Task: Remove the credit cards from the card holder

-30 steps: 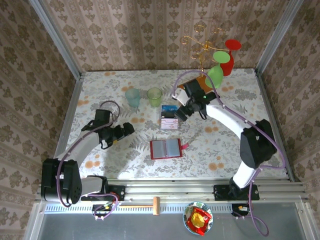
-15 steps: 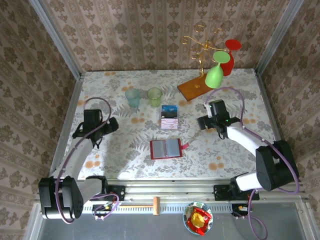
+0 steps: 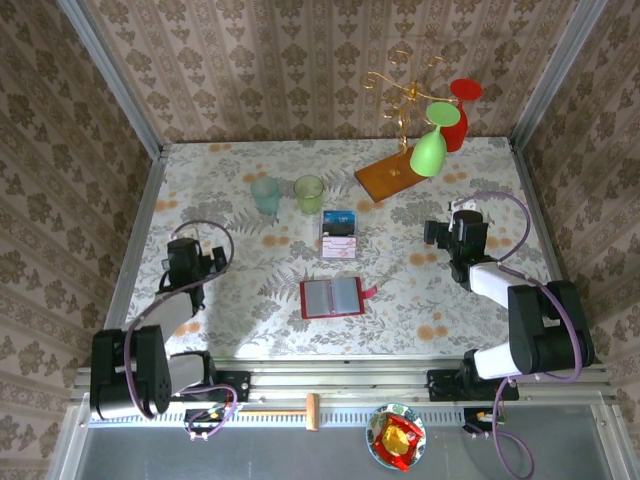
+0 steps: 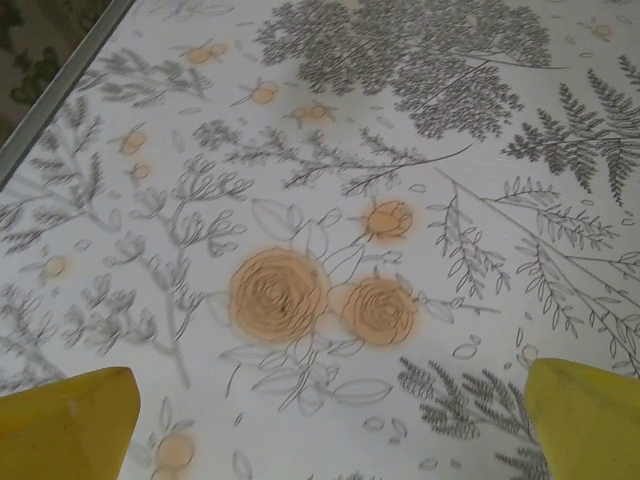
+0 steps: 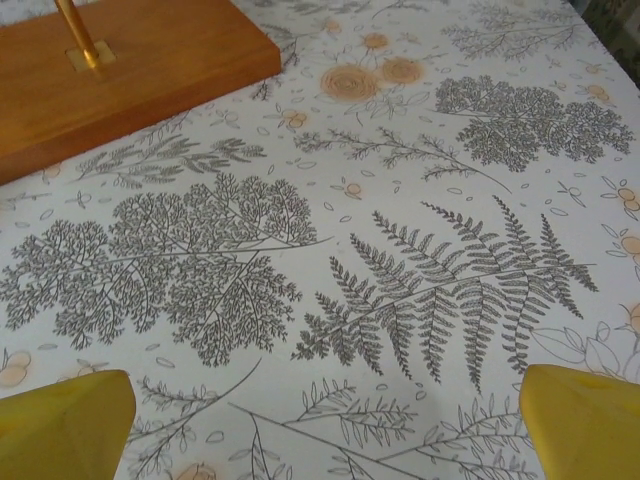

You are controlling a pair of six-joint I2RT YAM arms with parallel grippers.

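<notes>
Card holder [image 3: 332, 297] lies open and flat at the centre of the surface [image 3: 450, 300], slightly toward the near edge, red tab [image 3: 370, 292] pointing right. Both greyish sleeve panels face up; from above I cannot tell whether a card remains inside.

Credit cards [image 3: 339, 234] sit in a small stack just beyond the holder on its far side, apart from it, blue picture face at the far end.

Further out: two pale cups [image 3: 287, 193] far-left of the stack, the wooden base board [image 3: 392, 176] far-right with a green glass [image 3: 430, 150] hanging above it.

Left hand [image 3: 212, 257] is well left of the holder, right hand [image 3: 430, 234] well right of it. Both are spread wide and hold nothing; the wrist views show yellow fingertips [image 4: 70, 420] at the frame corners over bare floral print.

Step, as judged: extraction looks finished or nearly so — cards out, arms standing off.

Next move: check the sleeves. If one is still loaded, one hand pins the holder while the other pinches the card edge and slides it out.
</notes>
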